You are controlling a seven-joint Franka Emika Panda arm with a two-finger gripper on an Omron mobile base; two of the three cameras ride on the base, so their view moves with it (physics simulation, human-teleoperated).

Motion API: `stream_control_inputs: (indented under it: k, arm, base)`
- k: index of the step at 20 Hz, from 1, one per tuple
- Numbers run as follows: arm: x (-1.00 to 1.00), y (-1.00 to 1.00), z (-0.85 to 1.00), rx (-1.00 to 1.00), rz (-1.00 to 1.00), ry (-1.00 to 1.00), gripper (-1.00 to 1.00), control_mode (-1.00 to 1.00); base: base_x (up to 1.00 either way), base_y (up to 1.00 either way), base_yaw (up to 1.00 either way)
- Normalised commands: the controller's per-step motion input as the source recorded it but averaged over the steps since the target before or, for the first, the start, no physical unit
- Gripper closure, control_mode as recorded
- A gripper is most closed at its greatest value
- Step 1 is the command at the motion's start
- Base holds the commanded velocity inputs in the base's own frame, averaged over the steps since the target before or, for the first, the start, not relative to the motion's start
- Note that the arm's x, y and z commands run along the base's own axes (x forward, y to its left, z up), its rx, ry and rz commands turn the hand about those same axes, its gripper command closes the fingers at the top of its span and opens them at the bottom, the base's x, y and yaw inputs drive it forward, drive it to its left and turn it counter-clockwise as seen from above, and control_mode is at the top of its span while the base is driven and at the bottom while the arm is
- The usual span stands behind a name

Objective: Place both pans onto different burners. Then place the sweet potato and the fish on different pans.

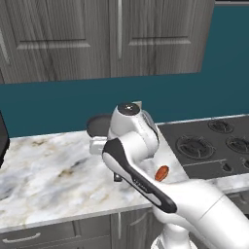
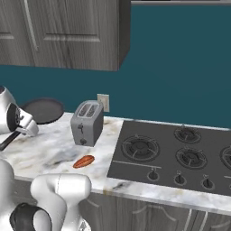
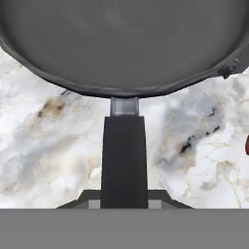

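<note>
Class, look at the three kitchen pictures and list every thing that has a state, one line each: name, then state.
Pan: held above the marble counter, not on a burner, empty, handle gripped.
End effector: shut on the pan handle.
Toaster: upright on the counter, slots empty.
Sweet potato: lying loose on the counter, in front of the toaster.
Burners: bare, no flame.
Upper cabinets: doors closed.

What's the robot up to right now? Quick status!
Gripper shut on round black frying pan's handle. Pan held above marble counter, not on black cooktop. Silver toaster stands between.
</note>
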Motion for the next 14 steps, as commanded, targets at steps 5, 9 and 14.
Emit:
stream_control_inputs:
  k: [5,9,14]
  arm:
    - [-0.73,-0.36,0.54,0.0,0.0,-0.02,1.0,-1.0]
    - [-0.48,-0.56,0.4,0.0,-0.02,0.0,1.0,-1.0]
    - [-0.42,-0.72,0.33,0.0,-0.06,0.0,1.0,-1.0]
  base:
    - [0.0,0.0,0.0]
    - [0.0,0.0,0.0]
    - [0.0,0.0,0.0]
